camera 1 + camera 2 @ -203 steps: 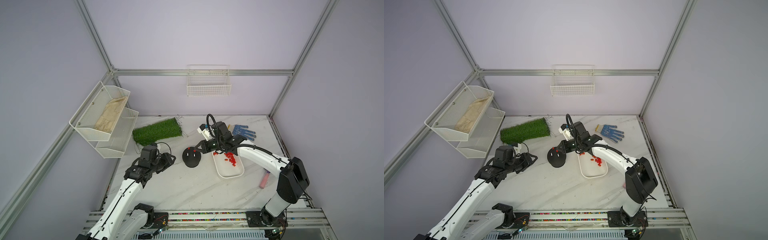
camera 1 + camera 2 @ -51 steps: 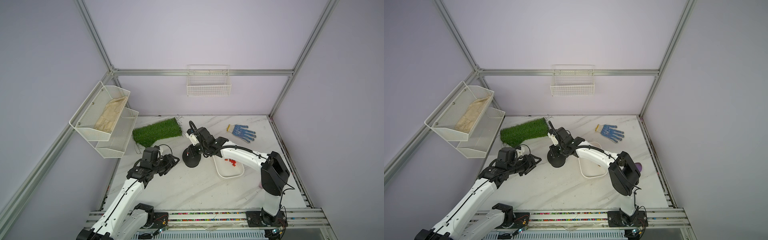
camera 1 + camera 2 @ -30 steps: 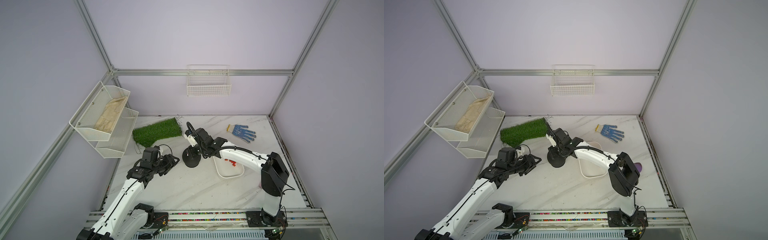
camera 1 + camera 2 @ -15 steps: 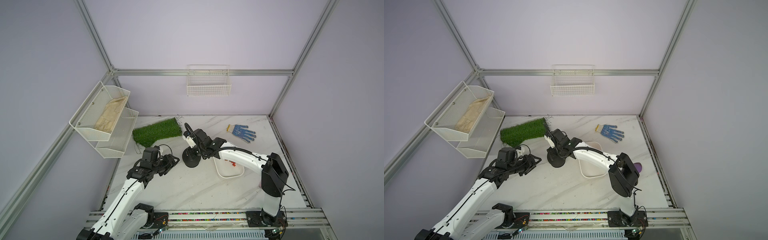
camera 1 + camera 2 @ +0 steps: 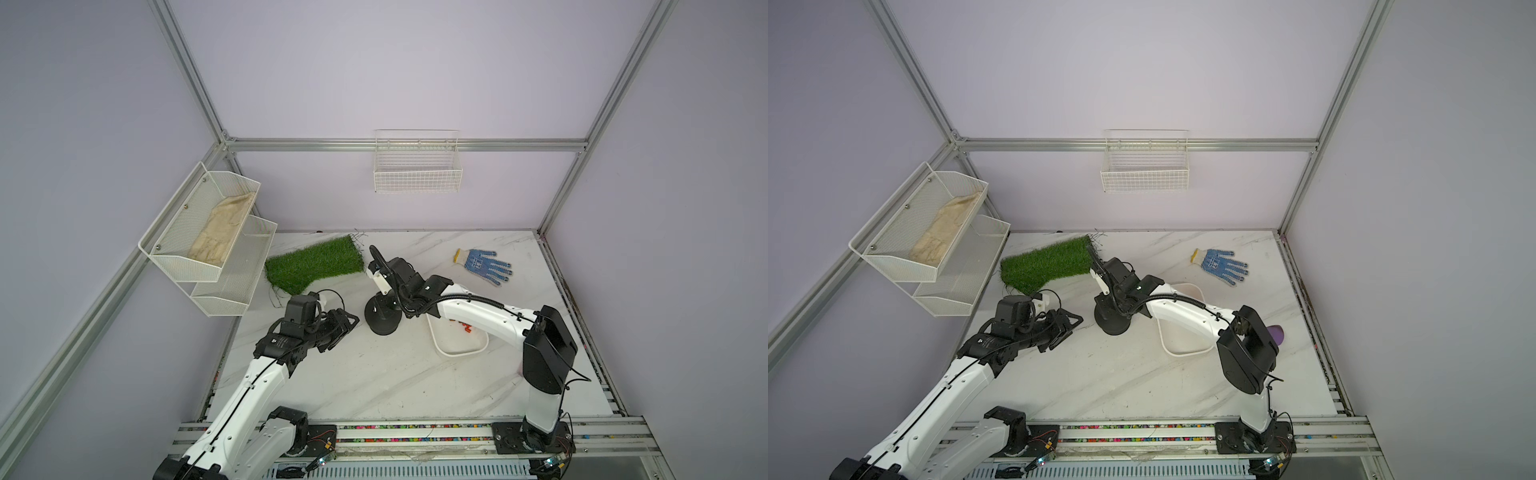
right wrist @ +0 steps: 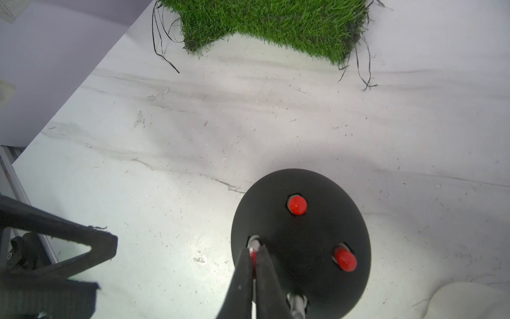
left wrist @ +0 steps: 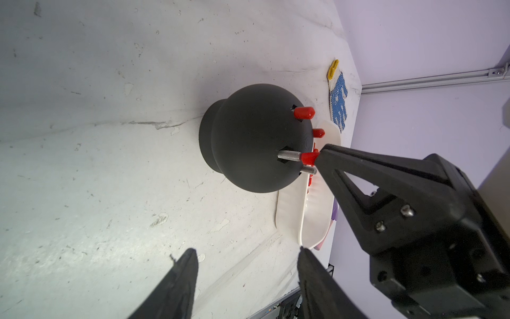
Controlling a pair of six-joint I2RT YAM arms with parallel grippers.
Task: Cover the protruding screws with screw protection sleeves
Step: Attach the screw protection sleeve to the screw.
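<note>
1. The marble table [image 5: 374,374] has bare room in front of the arms; a grass mat [image 5: 313,266] and a glove [image 5: 484,266] lie toward its far edge
2. The white tray [image 5: 457,347] sits just beside the base on the right arm's side. That arm hides much of it, and only a few loose sleeves [image 5: 466,330] show inside
3. The black dome base [image 7: 248,138] stands near the table's middle, between the two grippers
4. The left gripper [image 7: 246,250] hovers spread and empty, near the base but apart from it
5. The right gripper [image 6: 255,255], pressed together, pinches the held sleeve [image 7: 308,158] right above the dome
6. The held sleeve meets the tip of the threaded screw [image 7: 288,155], whose thread below shows bare
7. Two seated sleeves [image 6: 296,205] cover their screws fully
8. The bare screw [image 7: 307,169] is partly cut off beside the right fingers in the right wrist view
</note>
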